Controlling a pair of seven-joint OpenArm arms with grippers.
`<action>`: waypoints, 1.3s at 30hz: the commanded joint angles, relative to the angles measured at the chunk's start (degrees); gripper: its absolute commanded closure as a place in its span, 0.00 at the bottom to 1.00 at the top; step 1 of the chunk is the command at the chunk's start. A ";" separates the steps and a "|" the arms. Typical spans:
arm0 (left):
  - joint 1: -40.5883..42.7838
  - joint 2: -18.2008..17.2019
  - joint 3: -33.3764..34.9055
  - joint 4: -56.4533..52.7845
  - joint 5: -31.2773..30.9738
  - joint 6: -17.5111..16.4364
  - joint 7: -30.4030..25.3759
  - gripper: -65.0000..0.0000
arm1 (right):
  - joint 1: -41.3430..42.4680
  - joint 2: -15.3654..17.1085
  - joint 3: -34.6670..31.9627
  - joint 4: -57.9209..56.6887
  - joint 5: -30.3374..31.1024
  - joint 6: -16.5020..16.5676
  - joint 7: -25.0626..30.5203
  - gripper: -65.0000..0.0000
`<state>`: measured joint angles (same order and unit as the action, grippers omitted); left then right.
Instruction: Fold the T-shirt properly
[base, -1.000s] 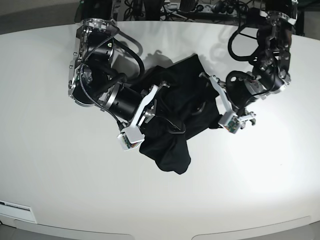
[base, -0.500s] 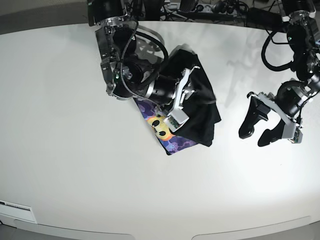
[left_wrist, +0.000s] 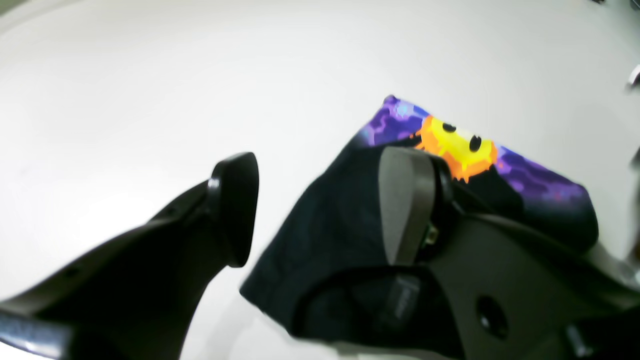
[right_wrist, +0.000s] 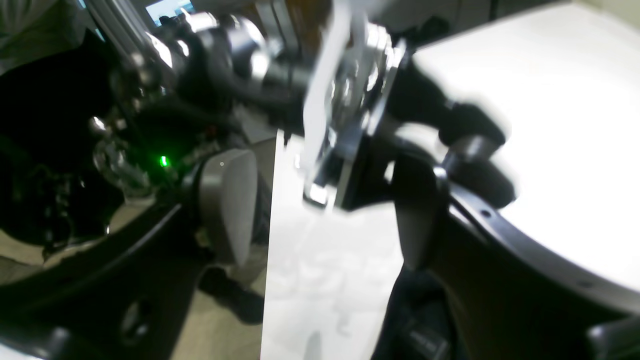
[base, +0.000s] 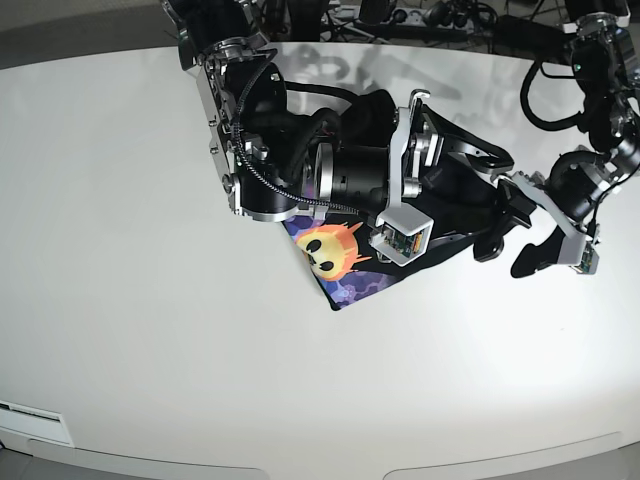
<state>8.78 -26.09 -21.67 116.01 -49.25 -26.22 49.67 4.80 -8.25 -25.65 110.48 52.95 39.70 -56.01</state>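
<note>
The black T-shirt (base: 452, 212) lies bunched on the white table (base: 150, 350), with its sun-face print (base: 335, 250) turned up at the front left corner. The print also shows in the left wrist view (left_wrist: 455, 145). My right gripper (base: 480, 165) reaches across the top of the shirt; in the right wrist view it (right_wrist: 320, 210) is open with nothing between its pads. My left gripper (base: 512, 250) is open at the shirt's right edge. In the left wrist view it (left_wrist: 320, 205) hovers over black cloth (left_wrist: 330, 235), gripping nothing.
The bulky right arm (base: 290, 150) covers the shirt's back left part. Cables and equipment (base: 420, 15) line the table's far edge. A white fixture (base: 30, 425) sits at the front left corner. Bare table (base: 480, 380) lies in front of the shirt.
The right arm has swung its gripper rightward over the shirt. The left gripper has moved right and is at the shirt's right edge. The black cloth now spreads farther right.
</note>
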 joint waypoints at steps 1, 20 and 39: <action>-0.35 -0.90 -0.48 0.87 -0.74 -0.35 -1.60 0.40 | 0.92 -0.61 0.07 1.25 -0.04 0.30 1.31 0.43; 0.85 -1.01 -0.48 0.90 -0.74 -1.70 -2.05 1.00 | -8.79 2.71 5.14 1.33 -21.92 0.30 0.94 1.00; 0.85 -1.86 -0.48 0.90 -0.83 -2.93 -2.93 1.00 | -16.90 2.69 -0.96 2.01 -20.35 0.30 3.93 1.00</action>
<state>10.46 -26.96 -21.67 116.01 -49.12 -28.97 48.25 -12.80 -4.95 -26.70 111.02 31.38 39.55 -53.67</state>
